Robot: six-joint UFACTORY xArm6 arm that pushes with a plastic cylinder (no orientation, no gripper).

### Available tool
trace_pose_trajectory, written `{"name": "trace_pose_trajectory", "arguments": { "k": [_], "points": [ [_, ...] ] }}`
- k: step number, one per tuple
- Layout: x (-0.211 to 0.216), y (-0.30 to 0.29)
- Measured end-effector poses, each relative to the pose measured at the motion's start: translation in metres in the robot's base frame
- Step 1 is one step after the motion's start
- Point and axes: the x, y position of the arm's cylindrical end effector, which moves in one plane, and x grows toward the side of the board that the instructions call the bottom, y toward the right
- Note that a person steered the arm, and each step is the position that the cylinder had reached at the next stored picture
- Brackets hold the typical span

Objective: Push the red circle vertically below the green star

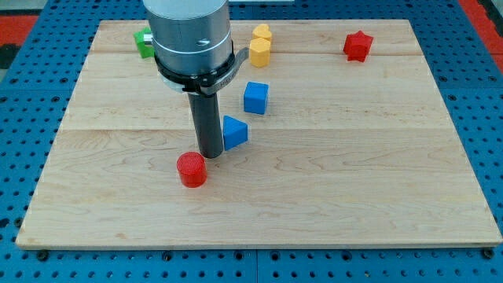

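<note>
Blocks crowd the upper half of the wooden bench (377,181): a blue cube (255,97), a blue triangle (234,132) just right of my tip, two yellow blocks (260,45) at the view's top and a red star (357,45) far to the right. Much of the green star (144,42) sits hidden behind the arm's grey housing. The red circle (191,169) lies just below and left of my tip (210,154), nearly touching; this tool is a plain rod with nothing to spread or pinch

Red circle (191,169), blue cube (255,97)
</note>
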Motion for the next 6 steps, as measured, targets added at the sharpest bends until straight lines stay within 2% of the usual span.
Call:
{"name": "trace_pose_trajectory", "arguments": {
  "k": [1,2,3,5,6],
  "points": [
    [0.006,0.026],
    [0.006,0.026],
    [0.031,0.027],
    [0.036,0.027],
    [0.036,0.006]
  ]
}}
